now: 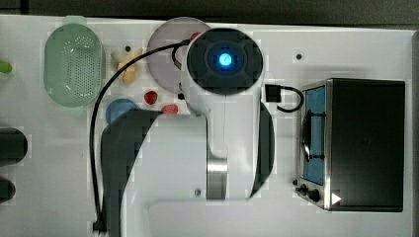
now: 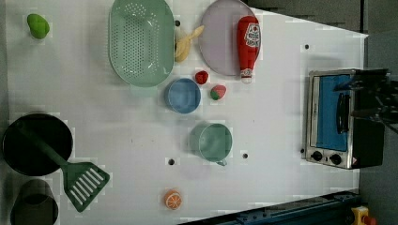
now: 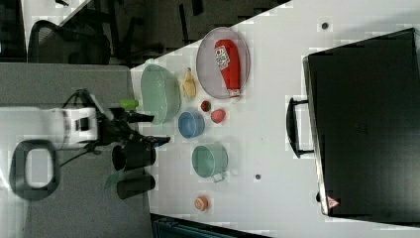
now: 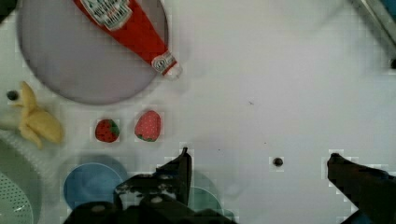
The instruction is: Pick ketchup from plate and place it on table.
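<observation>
The ketchup [image 2: 248,42] is a red squeeze bottle with a white label, lying on its side on the pale lilac plate [image 2: 218,42]. Its cap pokes over the plate's rim onto the white table [image 2: 281,117]. In the wrist view the ketchup [image 4: 130,28] and plate [image 4: 70,60] lie well away from my gripper [image 4: 259,161], which is open with nothing between its fingers. In the right view the gripper [image 3: 151,130] hangs high above the table. In the top view the arm covers the right part of the plate [image 1: 163,49], and a red sliver of ketchup [image 1: 195,35] shows.
Beside the plate lie a banana [image 2: 184,44], a green perforated basket [image 2: 140,42], two strawberries [image 2: 202,77] and a blue bowl [image 2: 182,95]. A green cup [image 2: 212,142] stands mid-table. A toaster oven [image 2: 335,117] stands at the left view's right, with bare table between it and the plate.
</observation>
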`<state>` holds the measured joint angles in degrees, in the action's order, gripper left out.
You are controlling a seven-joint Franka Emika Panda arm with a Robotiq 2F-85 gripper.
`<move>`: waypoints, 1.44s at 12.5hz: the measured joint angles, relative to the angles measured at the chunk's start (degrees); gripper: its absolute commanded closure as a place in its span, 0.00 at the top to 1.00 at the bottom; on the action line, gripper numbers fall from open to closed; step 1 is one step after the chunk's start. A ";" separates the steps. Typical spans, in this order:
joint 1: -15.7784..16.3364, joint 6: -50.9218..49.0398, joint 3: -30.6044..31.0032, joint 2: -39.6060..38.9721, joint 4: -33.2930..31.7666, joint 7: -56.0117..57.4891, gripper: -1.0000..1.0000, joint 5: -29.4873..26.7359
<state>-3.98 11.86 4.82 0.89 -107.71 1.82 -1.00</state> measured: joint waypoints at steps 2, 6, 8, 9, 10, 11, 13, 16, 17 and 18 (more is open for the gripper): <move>-0.19 3.15 0.27 -3.76 -0.11 0.00 1.00 -0.18; -0.14 8.71 0.66 -10.48 0.06 0.32 1.00 -0.10; 0.00 12.94 0.50 -13.26 -0.22 1.90 1.00 0.23; 0.02 14.79 0.57 -14.85 -0.06 3.76 1.00 0.21; 0.02 16.95 0.54 -16.63 0.22 6.29 1.00 0.20; 0.06 18.80 0.39 -18.17 0.39 9.18 1.00 0.21; 0.11 20.48 0.65 -21.43 1.62 14.81 1.00 0.54; 0.58 24.68 0.97 -27.51 4.25 23.85 1.00 0.40; 0.77 25.60 0.90 -29.65 5.26 26.56 1.00 0.20; 0.85 25.51 1.09 -32.28 7.11 28.70 1.00 0.20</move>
<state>-3.13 37.38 5.91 -31.39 -100.60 30.52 -0.80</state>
